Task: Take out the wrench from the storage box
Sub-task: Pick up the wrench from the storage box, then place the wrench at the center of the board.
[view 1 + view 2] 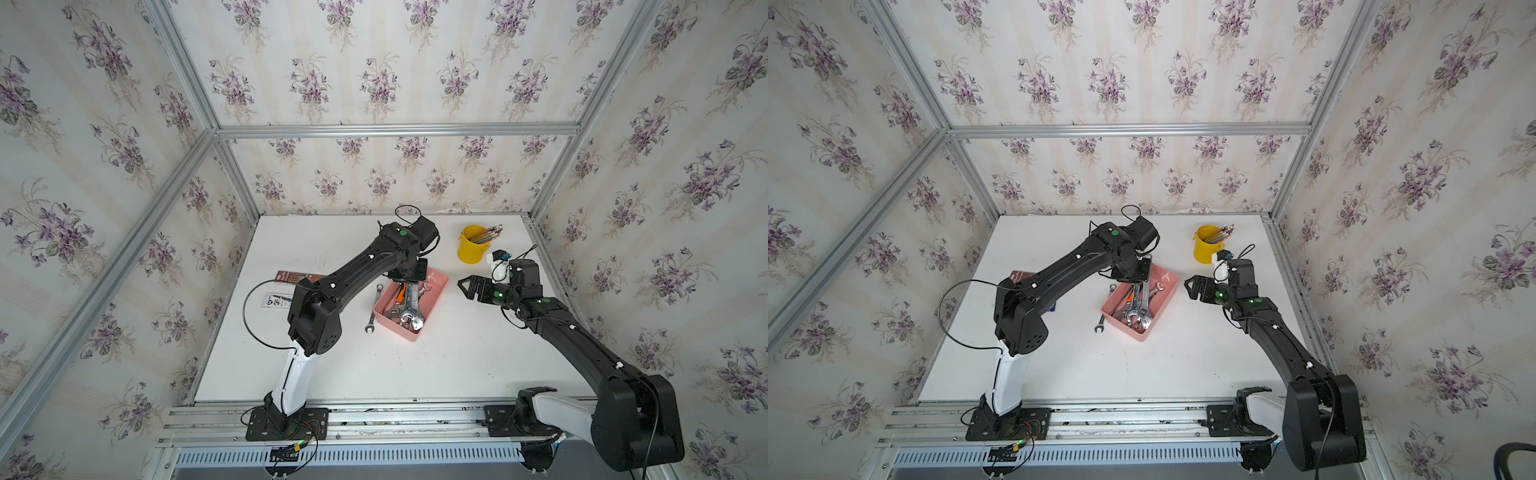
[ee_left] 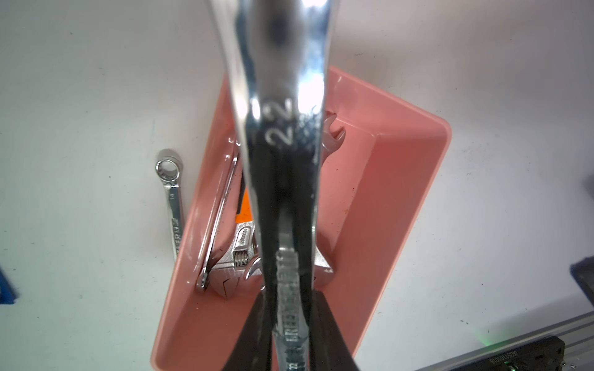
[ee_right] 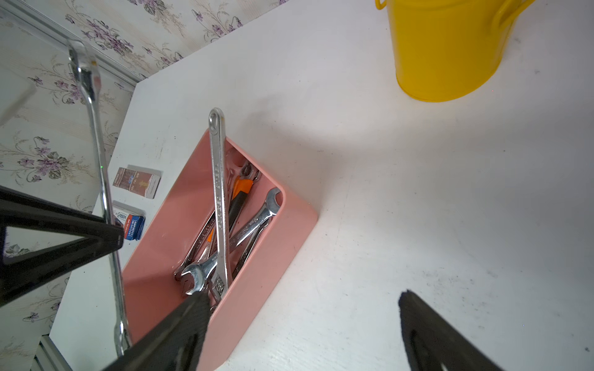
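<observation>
Above the far end of the shallow pink plastic storage box (image 1: 430, 309), the left gripper (image 2: 289, 327) has its jaws pinching the shank of the large chrome wrench (image 2: 283, 96) stamped 22. The wrench lies nearly level in that grip, probably so that it can rise straight out of the tangle of other tools rather than drag across them. Whether its lower end is clear of the rim I cannot tell.

The right gripper (image 1: 464, 286) hovers just beside the box's right wall, jaws spread wide with nothing between them, seemingly parked out of the lift path.

Several tools crowd the box. A small chrome wrench (image 1: 373, 308) lies on the white surface (image 1: 415, 374) just beside the left wall, and a long slim wrench (image 3: 219, 192) leans inside with its ring end poking past the rim.

Bare surface opens toward the robot, in front of the box. The yellow metal cup of pencils (image 1: 471, 245) stands near the right gripper, farther back.
</observation>
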